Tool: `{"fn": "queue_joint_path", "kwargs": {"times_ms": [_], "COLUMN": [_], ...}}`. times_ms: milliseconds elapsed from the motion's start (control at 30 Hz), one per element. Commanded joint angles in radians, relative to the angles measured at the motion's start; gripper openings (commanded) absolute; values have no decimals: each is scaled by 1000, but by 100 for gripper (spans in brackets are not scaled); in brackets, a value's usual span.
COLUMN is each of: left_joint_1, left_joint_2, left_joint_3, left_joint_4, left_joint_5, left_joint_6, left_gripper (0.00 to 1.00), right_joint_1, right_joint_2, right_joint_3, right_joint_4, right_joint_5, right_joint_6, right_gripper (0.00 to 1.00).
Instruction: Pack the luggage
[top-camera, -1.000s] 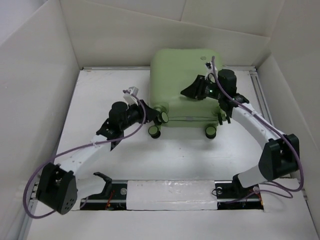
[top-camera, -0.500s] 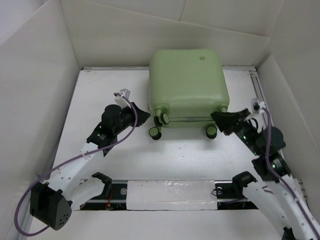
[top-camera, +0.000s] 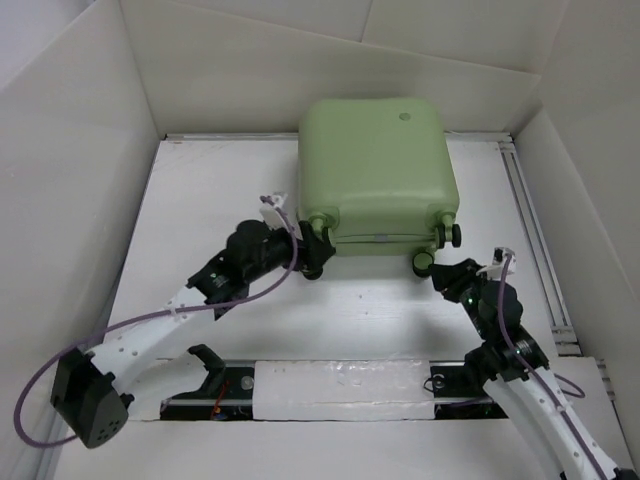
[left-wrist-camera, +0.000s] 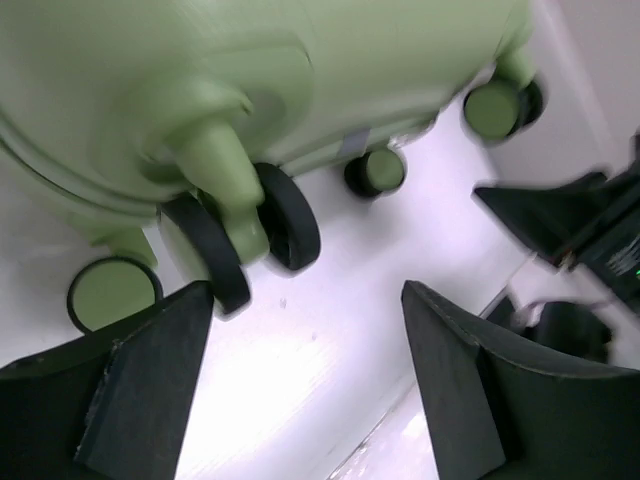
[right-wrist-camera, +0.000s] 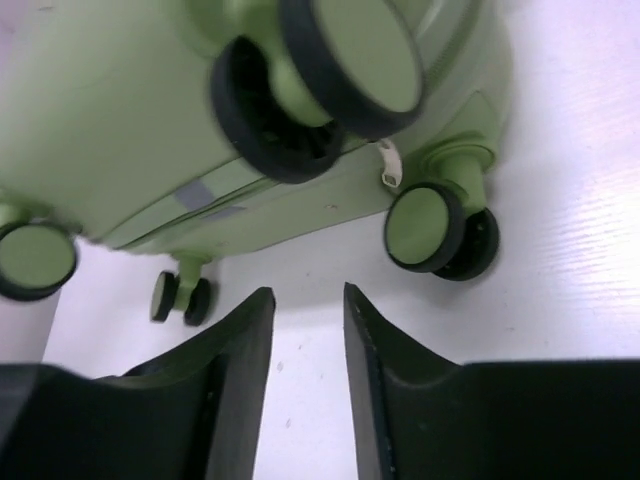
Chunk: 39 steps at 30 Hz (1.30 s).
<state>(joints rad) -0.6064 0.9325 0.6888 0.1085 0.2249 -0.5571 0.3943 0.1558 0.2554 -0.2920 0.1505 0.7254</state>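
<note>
Left gripper (top-camera: 308, 252) sits at centre-left of the overhead frame, tips right at the lower-left wheels (top-camera: 318, 232) of the suitcase (top-camera: 375, 165); can't tell contact from here. Suitcase is top centre of the frame, lying flat on the white table (top-camera: 200, 200), shell up, looks closed, wheels pointing toward the bottom of the frame. Right gripper (top-camera: 447, 272) is right of centre, just below the lower-right wheel, not touching it. Left wrist view: left gripper (left-wrist-camera: 305, 300) jaws spread wide, nothing between them but bare table, so released and empty. Suitcase (left-wrist-camera: 250, 60) fills the upper left of that frame, a black-rimmed twin wheel (left-wrist-camera: 290, 215) just above the left finger, close but apart. Dark fingers of the right gripper (left-wrist-camera: 545, 215) show at the right edge. Right wrist view: right gripper (right-wrist-camera: 305, 300) jaws stand a narrow gap apart, only table in the gap, gripping nothing. Suitcase (right-wrist-camera: 120, 120) covers the upper half, one wheel (right-wrist-camera: 340, 55) large at top centre, another (right-wrist-camera: 430, 228) at mid right, both clear of the fingertips.
</note>
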Motion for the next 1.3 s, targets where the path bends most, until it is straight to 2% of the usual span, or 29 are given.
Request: {"fn": "queue_joint_path", "kwargs": {"times_ms": [0, 33, 67, 100, 200, 367, 533, 700, 933, 1133, 1267], "left_joint_1": [-174, -244, -260, -260, -260, -260, -260, -260, -260, -228, -219], "left_joint_2": [57, 86, 95, 95, 106, 137, 170, 210, 189, 229, 276], "left_joint_3": [67, 86, 100, 110, 121, 144, 155, 164, 163, 150, 172], "left_joint_4": [-26, -39, -49, -49, -90, -124, -124, -101, -67, 11, 43], "left_joint_5": [-198, -304, -332, -332, -407, -490, -533, -533, -640, -564, -553], "left_joint_6": [37, 37, 37, 28, 28, 28, 28, 37, 56, 66, 77], "left_gripper": [72, 72, 74, 76, 79, 79, 83, 83, 84, 84, 84], "right_joint_1": [6, 6, 6, 6, 6, -3, -12, -23, -52, -52, -52], "right_joint_2": [107, 132, 155, 198, 255, 389, 487, 609, 709, 752, 775], "right_joint_3": [-25, -25, -25, -25, -25, -15, -15, -33, -42, -64, -130], "right_joint_4": [132, 158, 190, 265, 321, 453, 576, 750, 859, 962, 1135], "right_joint_5": [104, 104, 66, 54, 96, 127, 156, 167, 181, 216, 202], "right_joint_6": [19, 19, 0, -17, -38, -98, -98, -89, -66, -34, -3], "right_gripper": [42, 44, 46, 47, 50, 51, 52, 52, 53, 54, 54]}}
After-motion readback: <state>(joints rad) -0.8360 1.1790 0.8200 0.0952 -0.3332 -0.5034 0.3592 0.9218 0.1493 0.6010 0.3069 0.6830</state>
